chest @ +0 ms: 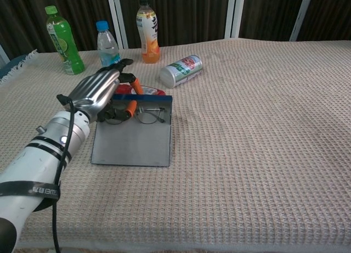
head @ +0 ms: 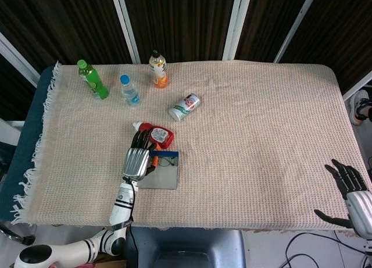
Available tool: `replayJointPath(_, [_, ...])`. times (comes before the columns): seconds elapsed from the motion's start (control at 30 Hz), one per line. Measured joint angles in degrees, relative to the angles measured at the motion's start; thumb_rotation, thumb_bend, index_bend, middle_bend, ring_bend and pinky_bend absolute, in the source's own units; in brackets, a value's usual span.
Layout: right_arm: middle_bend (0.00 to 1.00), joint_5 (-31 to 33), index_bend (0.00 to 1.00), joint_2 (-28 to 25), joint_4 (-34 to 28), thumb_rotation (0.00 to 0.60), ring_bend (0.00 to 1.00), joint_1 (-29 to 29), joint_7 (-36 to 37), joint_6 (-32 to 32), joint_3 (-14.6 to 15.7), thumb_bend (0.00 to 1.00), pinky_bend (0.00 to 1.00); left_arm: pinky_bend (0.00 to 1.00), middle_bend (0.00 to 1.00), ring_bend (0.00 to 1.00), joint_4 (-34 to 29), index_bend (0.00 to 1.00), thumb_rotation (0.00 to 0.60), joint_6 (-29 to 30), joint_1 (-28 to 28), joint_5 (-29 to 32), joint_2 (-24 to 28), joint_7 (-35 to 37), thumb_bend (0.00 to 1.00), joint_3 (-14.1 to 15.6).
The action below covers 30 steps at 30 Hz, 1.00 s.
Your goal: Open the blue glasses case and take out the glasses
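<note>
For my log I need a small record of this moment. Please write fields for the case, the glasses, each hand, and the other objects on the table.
case: blue glasses case, open, held in the left hand
glasses: glasses with thin dark frames, in the case at its far edge
left hand: left hand, fingers pinching the case's far edge
right hand: right hand, open, at the table's right edge, holding nothing
other objects: red bottle, can on its side, three upright bottles

Table cloth [chest: 263,127]: beige waffle weave, fringed edge. Glasses case [chest: 131,143]: grey inner face, blue rim. Behind it, red bottle [head: 156,135], white cap. Further back: green bottle [chest: 62,40]; clear bottle [chest: 108,50], blue cap; orange bottle [chest: 147,31], black cap; white can [chest: 181,69], red-green print. Left hand [chest: 98,92]: silver, black fingers, orange pads.
</note>
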<state>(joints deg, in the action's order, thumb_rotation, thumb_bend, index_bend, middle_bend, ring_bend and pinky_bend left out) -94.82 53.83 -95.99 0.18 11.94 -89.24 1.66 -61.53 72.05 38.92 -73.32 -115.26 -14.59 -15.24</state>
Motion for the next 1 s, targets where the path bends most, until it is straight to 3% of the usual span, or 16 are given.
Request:
replayJointPath(0.37, [0.0, 0.0, 0.0, 0.0, 0.0, 0.6, 0.0, 0.0, 0.0, 0.0, 0.0, 0.15, 0.03, 0.0, 0.0, 0.0, 2.2, 0.37, 0.6, 0.6, 0.2, -0.5, -0.7, 1.2, 0.48, -0.8])
replayJointPath(1.0, [0.0, 0.0, 0.0, -0.1, 0.1, 0.6, 0.0, -0.1, 0.4, -0.3, 0.0, 0.15, 0.03, 0.0, 0.0, 0.0, 6.2, 0.37, 0.6, 0.3, 1.0, -0.9, -1.8, 1.8, 0.48, -1.7])
